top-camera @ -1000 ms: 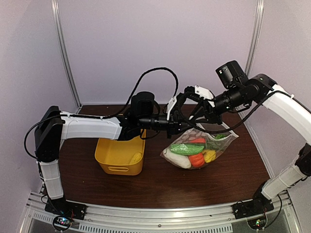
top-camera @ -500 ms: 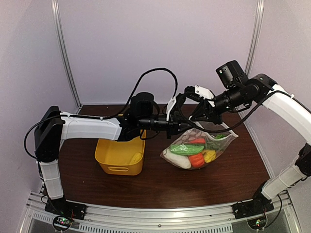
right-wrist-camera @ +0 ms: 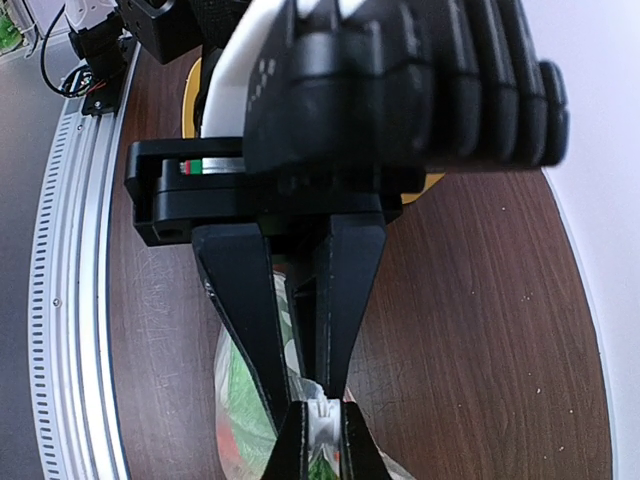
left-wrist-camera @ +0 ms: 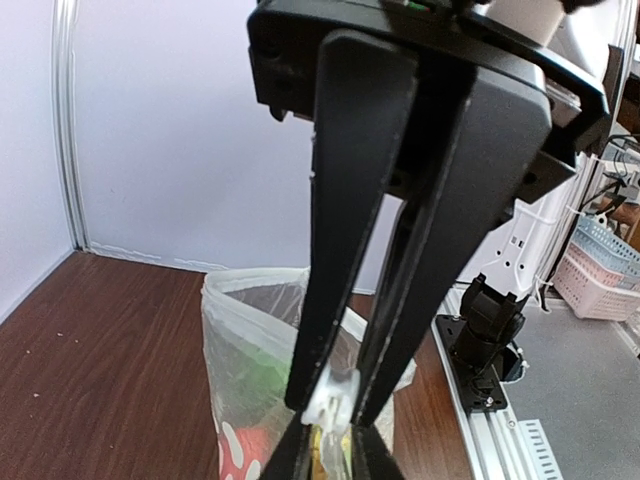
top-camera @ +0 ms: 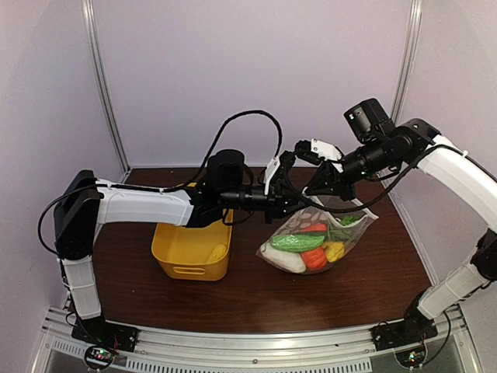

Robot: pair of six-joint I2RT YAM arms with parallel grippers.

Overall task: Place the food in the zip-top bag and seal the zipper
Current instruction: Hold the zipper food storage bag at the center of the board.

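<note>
brown table (top-camera: 233, 299), yellow tub (top-camera: 192, 252) beside zip-top bag (top-camera: 359, 231); left end effector (top-camera: 293, 203) slightly open around its zipper, right end effector (top-camera: 309, 193) clamps it.

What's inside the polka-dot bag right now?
Through the clear bag I can see a green cucumber, a white piece, a red-orange piece and a yellow piece. Whatever lies beneath them is covered.
</note>
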